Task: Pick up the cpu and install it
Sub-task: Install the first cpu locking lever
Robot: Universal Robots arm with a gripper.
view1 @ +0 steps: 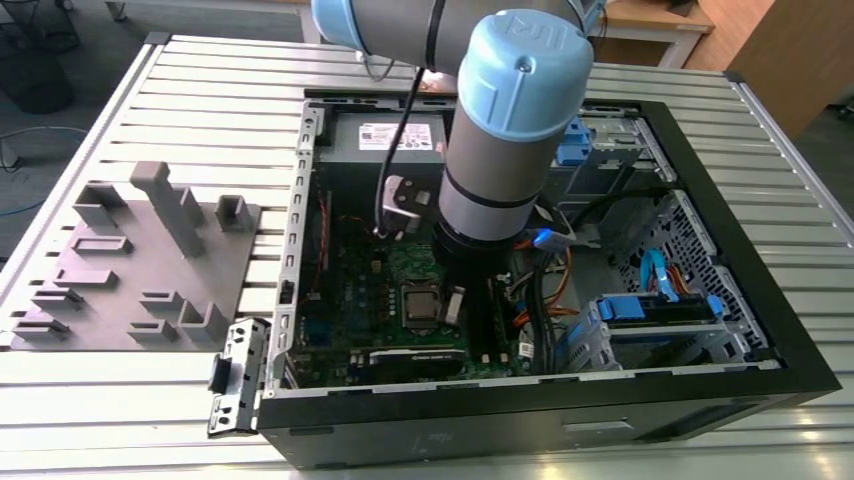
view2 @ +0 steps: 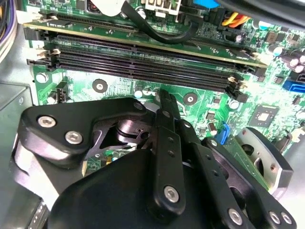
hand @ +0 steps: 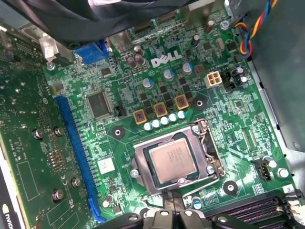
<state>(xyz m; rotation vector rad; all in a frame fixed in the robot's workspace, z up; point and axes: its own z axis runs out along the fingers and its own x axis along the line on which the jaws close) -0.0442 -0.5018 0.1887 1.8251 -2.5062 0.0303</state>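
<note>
The cpu (hand: 172,161), a small silver-grey square, lies flat in its socket on the green circuit board (hand: 119,81), ringed by a shiny metal frame (hand: 143,164). In the exterior view the cpu (view1: 418,299) shows in the middle of the open computer case. My gripper (hand: 172,196) hangs low over the board at the cpu's edge, shut, with nothing between its fingers. Its black linkage and fingertips (view2: 162,98) point at the board beside the memory slots (view2: 143,55). I cannot tell whether the tips touch the cpu.
The black case walls (view1: 747,270) enclose the board. Cables (view1: 561,250), a drive bay (view1: 654,315) and a power supply (view1: 387,135) crowd the case. A long blue slot (hand: 76,148) runs beside the socket. A grey fixture plate with blocks (view1: 134,260) lies on the slatted table.
</note>
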